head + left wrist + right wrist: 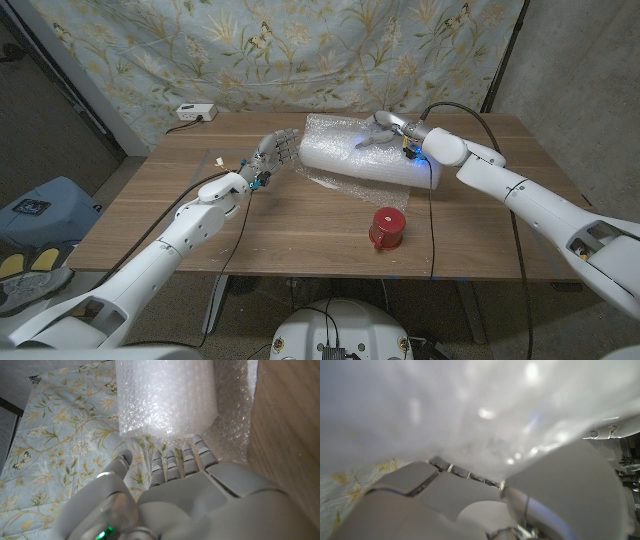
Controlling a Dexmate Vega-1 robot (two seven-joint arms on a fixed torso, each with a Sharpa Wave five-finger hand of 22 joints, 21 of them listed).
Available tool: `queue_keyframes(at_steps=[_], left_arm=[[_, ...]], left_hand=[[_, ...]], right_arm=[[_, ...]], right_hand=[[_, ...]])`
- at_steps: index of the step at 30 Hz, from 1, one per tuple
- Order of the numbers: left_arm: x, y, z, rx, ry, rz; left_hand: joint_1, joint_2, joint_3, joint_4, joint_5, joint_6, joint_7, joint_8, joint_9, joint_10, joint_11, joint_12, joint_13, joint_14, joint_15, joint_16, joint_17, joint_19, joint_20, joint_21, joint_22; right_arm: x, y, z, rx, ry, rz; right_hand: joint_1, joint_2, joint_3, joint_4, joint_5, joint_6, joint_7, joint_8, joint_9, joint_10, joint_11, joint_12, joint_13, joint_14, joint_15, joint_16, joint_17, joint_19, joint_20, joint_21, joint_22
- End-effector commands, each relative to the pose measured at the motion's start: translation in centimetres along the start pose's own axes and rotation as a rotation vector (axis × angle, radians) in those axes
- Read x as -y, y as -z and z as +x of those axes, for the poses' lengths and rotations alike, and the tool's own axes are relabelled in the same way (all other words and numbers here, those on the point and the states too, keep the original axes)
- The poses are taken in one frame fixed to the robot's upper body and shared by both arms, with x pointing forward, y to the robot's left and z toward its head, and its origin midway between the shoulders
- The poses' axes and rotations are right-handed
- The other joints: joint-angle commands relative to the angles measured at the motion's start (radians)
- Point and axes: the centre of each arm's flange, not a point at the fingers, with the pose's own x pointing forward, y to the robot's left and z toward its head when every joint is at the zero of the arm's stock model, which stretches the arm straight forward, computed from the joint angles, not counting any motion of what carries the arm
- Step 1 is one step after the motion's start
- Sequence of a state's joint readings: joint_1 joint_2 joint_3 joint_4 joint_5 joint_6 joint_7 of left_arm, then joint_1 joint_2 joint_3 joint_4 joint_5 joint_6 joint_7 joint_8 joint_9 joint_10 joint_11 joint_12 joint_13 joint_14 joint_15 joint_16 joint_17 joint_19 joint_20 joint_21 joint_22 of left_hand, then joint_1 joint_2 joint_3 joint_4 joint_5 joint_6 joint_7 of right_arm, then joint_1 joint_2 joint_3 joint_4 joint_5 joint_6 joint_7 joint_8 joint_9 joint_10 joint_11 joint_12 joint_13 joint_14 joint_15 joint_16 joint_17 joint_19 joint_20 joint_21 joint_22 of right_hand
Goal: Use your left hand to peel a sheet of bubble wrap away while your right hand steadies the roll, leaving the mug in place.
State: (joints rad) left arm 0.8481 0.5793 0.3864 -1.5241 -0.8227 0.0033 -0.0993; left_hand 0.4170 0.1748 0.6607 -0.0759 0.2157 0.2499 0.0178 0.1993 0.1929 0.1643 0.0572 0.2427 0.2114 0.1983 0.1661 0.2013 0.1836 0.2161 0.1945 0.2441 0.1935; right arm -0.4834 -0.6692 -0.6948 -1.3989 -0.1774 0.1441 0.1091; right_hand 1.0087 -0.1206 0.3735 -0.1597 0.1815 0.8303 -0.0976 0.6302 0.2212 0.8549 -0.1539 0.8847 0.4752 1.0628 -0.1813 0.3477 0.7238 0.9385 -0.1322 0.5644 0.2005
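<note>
Your right robot hand [383,128] lies on top of the big white roll of bubble wrap [360,152], fingers draped over the upper surface toward the far end; the right wrist view is pressed so close to the plastic that you cannot tell how firmly the fingers bear down. The roll lies on its side across the far middle of the brown wooden table [290,225], with a loose sheet of bubble wrap [335,186] spreading out from beneath it on the near side.

Your left robot hand [276,152] stands at the roll's left end, fingers spread and reaching toward it, holding nothing. In the left wrist view the fingertips [197,445] sit right at the end face of the roll [167,397] (contact cannot be confirmed).

The red ceramic mug [386,229] stands upside down on the table, nearer you than the roll and apart from the loose sheet.

A small white power box [195,113] sits at the far left table corner.
</note>
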Motion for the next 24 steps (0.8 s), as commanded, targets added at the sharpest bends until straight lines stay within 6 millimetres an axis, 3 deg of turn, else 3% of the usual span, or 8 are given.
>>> queue_keyframes(at_steps=[1, 24], left_arm=[[0.4, 0.1, 0.0, -0.006, 0.011, 0.001], [-0.1, 0.1, 0.9, -0.012, 0.035, -0.006]], left_hand=[[-0.009, -0.002, 0.002, -0.006, 0.004, 0.002, -0.004, -0.005, 0.001, 0.003, 0.008, -0.003, 0.005, 0.012, 0.0, -0.005, 0.005, 0.005, 0.001, 0.002, 0.004], [-0.012, -0.004, 0.001, -0.005, 0.005, -0.004, -0.005, -0.007, 0.001, -0.002, 0.015, -0.006, 0.005, 0.009, 0.0, -0.006, 0.005, 0.003, 0.001, 0.0, 0.004]], right_arm=[[0.2, 0.3, -1.1, -0.024, 0.026, 0.043], [1.6, 0.5, -1.6, -0.075, 0.064, 0.205]], right_hand=[[0.091, 0.087, -0.003, 0.0, 0.004, 0.008, -0.001, -0.003, 0.003, 0.007, -0.001, -0.003, 0.006, 0.011, -0.054, -0.004, 0.004, -0.004, -0.011, 0.009, -0.002], [0.103, 0.093, -0.015, 0.0, 0.003, 0.017, 0.002, -0.006, 0.003, 0.016, 0.0, -0.005, 0.005, 0.02, -0.055, -0.011, 0.009, -0.004, -0.01, 0.022, -0.004]])
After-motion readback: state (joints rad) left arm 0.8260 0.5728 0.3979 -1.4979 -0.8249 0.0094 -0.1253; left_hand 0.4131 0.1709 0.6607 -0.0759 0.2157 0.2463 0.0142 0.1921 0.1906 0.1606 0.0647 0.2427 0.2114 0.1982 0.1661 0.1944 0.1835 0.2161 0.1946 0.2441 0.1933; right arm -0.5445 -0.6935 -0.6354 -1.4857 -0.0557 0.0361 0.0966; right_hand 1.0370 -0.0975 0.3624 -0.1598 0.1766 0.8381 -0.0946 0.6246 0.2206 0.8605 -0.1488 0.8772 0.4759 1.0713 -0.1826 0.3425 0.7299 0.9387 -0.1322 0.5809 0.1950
